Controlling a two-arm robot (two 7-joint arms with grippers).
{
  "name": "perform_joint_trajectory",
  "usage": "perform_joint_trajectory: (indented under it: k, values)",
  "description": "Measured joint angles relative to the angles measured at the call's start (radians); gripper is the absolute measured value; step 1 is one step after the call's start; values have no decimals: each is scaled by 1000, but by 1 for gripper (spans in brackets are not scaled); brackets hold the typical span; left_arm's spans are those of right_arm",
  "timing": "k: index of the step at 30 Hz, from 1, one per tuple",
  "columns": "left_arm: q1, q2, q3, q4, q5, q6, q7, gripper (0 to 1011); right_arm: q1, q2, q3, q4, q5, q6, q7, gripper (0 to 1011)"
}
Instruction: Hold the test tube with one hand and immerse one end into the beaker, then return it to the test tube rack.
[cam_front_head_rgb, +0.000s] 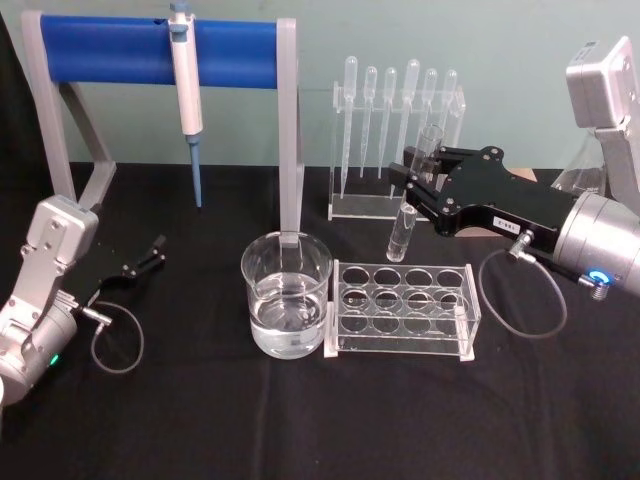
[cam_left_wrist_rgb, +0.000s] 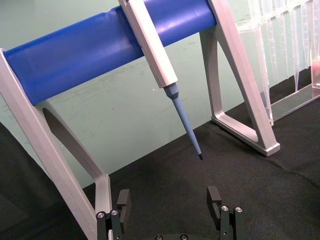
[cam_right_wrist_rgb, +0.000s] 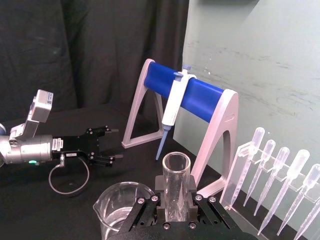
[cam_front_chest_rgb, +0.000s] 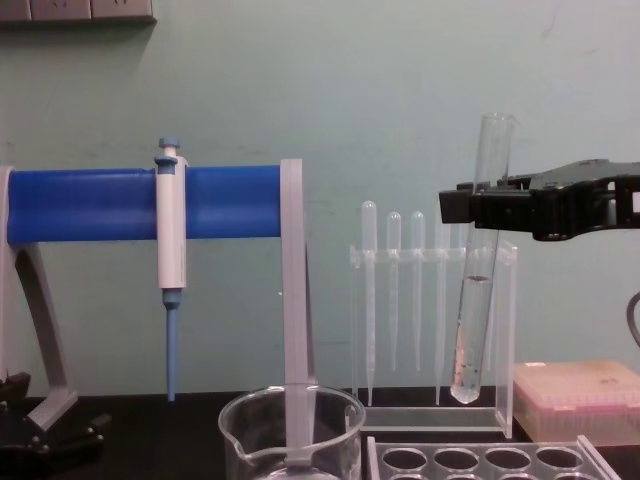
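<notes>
The test tube (cam_front_head_rgb: 406, 222) is a clear glass tube hanging nearly upright in the air, with my right gripper (cam_front_head_rgb: 416, 186) shut on its upper part. Its round bottom (cam_front_chest_rgb: 463, 388) hangs above the back of the clear rack (cam_front_head_rgb: 403, 308), to the right of the beaker (cam_front_head_rgb: 287, 295). The beaker is wide and holds clear liquid. In the right wrist view the test tube's open rim (cam_right_wrist_rgb: 175, 162) rises between the black fingers (cam_right_wrist_rgb: 145, 206), with the beaker (cam_right_wrist_rgb: 122, 204) below and beside it. My left gripper (cam_front_head_rgb: 152, 254) rests open over the black cloth at the left.
A white-and-blue pipettor (cam_front_head_rgb: 185, 80) hangs on a blue-barred stand (cam_front_head_rgb: 290, 150) behind the beaker. A clear holder with several plastic pipettes (cam_front_head_rgb: 400, 130) stands behind the rack. A pink box (cam_front_chest_rgb: 580, 400) sits at the right. Black cloth in front of the beaker lies bare.
</notes>
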Motion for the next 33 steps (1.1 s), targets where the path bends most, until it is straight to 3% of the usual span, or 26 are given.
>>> perform_joint_trajectory:
  k: [33]
  values:
    - [0, 0, 0, 0, 0, 0, 0, 1000, 0, 0, 0, 0, 0, 0, 0, 227]
